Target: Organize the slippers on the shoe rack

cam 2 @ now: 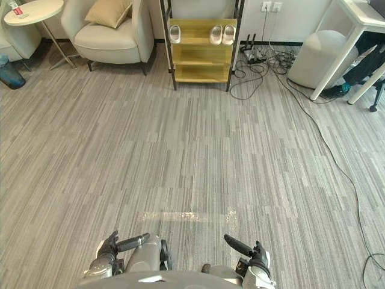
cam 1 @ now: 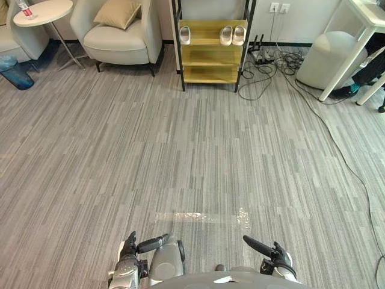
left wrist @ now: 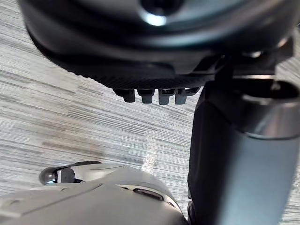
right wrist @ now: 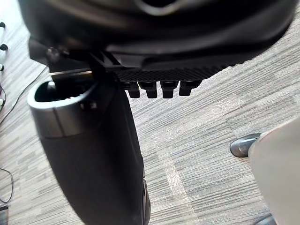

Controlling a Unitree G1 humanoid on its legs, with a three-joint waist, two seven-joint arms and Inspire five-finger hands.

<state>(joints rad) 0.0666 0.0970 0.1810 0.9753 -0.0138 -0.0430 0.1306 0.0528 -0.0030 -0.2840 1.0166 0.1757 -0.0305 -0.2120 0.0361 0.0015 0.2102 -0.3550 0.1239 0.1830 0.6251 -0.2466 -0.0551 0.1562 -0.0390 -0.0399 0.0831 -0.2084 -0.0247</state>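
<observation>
1. Left eye view: the shoe rack [cam 1: 212, 55] stands at 12 o'clock, well apart from the robot. A single slipper [cam 1: 185, 35] and a pair of slippers [cam 1: 226, 36] lie on its highest shelf [cam 1: 206, 27] in view.
2. The left hand [cam 1: 129, 248] at 7 o'clock and the right hand [cam 1: 278, 256] at 5 o'clock hang relaxed and empty.
3. This looks like the approach step, and the next move calls for walking up to the rack.

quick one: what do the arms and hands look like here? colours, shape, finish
Both arms are silver-grey shells ending in dark hands. The left hand and right hand are black. In the wrist views each has a thick, rounded, glossy dark thumb beside a row of short, blocky fingertips. The palm edge carries a fine ribbed texture.
</observation>
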